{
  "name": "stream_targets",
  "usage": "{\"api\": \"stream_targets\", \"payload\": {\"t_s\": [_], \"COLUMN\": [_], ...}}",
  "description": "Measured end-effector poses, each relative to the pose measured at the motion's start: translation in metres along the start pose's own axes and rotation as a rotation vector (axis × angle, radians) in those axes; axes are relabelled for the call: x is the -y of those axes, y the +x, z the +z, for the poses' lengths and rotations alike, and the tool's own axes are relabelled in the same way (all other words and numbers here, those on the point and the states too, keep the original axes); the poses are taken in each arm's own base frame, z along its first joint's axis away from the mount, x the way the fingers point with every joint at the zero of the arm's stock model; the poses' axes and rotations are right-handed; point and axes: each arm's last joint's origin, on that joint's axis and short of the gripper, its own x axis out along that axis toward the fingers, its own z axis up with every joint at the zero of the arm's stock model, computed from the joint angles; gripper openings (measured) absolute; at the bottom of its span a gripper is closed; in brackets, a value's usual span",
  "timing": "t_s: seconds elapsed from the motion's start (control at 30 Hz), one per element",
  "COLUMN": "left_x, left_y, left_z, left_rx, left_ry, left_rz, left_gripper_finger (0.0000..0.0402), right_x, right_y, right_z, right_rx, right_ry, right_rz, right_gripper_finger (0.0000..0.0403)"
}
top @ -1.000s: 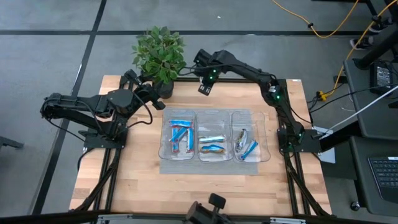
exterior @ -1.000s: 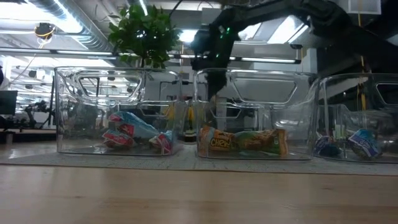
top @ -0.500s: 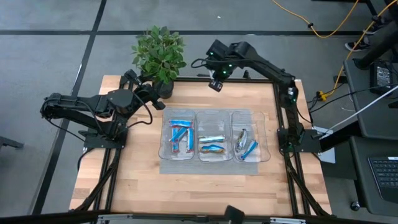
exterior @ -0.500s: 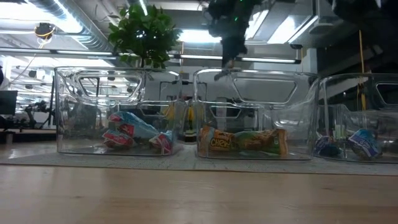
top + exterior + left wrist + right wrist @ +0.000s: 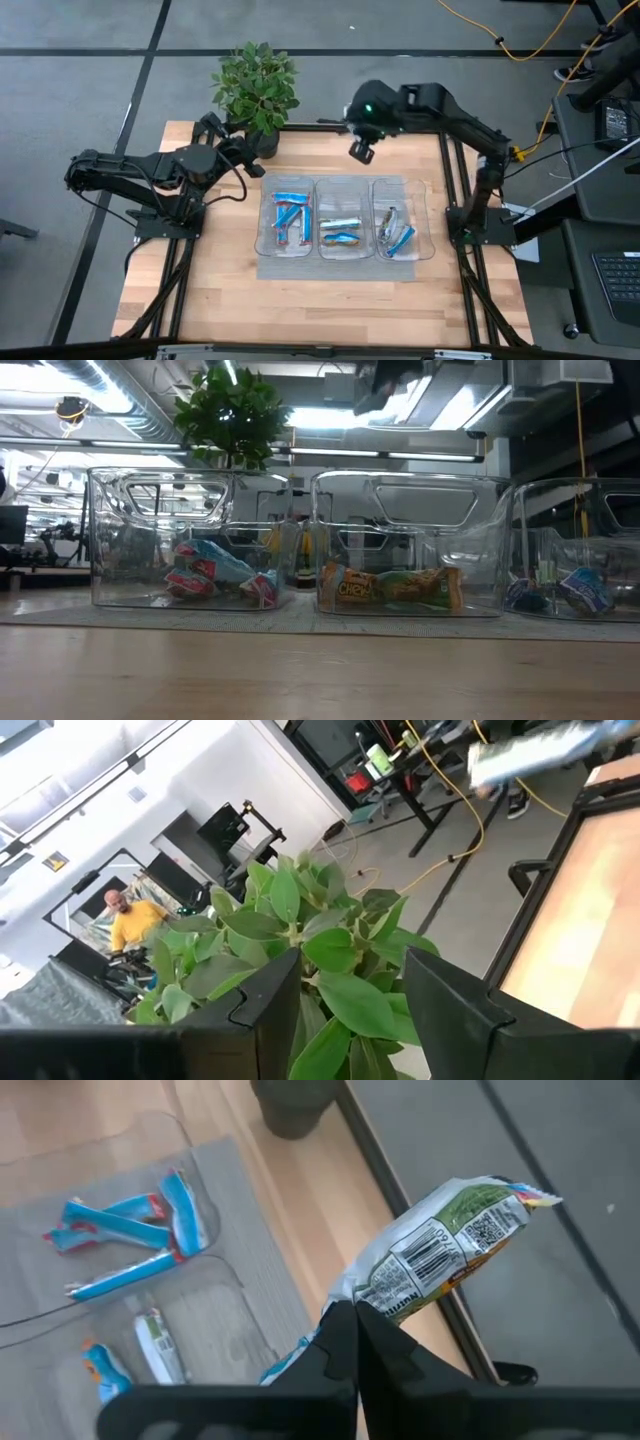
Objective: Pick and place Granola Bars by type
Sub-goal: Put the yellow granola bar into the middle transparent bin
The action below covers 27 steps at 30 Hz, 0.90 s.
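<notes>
My right gripper (image 5: pixel 361 151) hangs high above the table's far part, behind the three clear bins, shut on one granola bar (image 5: pixel 440 1250) with a white-green wrapper and a barcode. The left bin (image 5: pixel 266 228) holds blue-and-red bars (image 5: pixel 290 215). In the middle bin (image 5: pixel 342 249) lie a silver-blue and a brown-orange bar (image 5: pixel 390 587). A silver and a blue bar (image 5: pixel 397 230) rest in the right bin (image 5: pixel 428 238). My left gripper (image 5: pixel 350 980) waits open at the table's far left, beside the potted plant (image 5: pixel 257 85). My right gripper pinches the bar partway along between its two shut fingers. The rest of the wrapper sticks out past the fingertips, lifted clear of the table and bins. The bar lies slantwise across the fingers, which point down and slanting.
The bins stand side by side on a grey mat (image 5: pixel 270 268) at the table's middle. The plant pot (image 5: pixel 263 142) sits at the far edge near my left gripper. Bare wood lies in front of the mat and at both sides. A person (image 5: pixel 135 925) shows far back in the room.
My right gripper has risen from just behind the middle bin, nearly out of the top of the low view. It has also swung toward the table's right. It has stayed shut.
</notes>
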Motion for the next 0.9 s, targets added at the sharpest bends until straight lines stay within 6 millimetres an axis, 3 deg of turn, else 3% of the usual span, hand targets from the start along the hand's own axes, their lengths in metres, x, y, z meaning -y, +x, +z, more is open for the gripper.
{"api": "stream_targets", "payload": {"t_s": [0.17,0.27,0.53,0.77,0.9], "left_x": [0.001,0.001,0.002,0.002,0.003], "left_y": [0.0,0.0,0.0,0.0,0.0], "left_z": [-0.001,-0.002,-0.005,-0.005,-0.004], "left_rx": [-0.007,-0.013,-0.025,-0.024,-0.019], "left_ry": [0.016,0.03,0.057,0.054,0.029], "left_rz": [-0.004,-0.008,-0.015,-0.015,-0.023], "left_gripper_finger": [0.0169,0.0169,0.0169,0.0169,0.0169], "right_x": [-0.028,-0.047,-0.093,-0.099,-0.091], "right_y": [-0.026,-0.03,0.003,0.028,0.022], "right_z": [-0.011,-0.018,-0.068,-0.115,-0.132], "right_rx": [0.036,0.027,0.029,0.178,0.283], "right_ry": [-0.027,-0.061,-0.134,-0.089,-0.106], "right_rz": [-0.037,-0.07,-0.108,0.171,0.304], "right_gripper_finger": [0.0001,0.0001,0.0001,0.0002,0.0002]}}
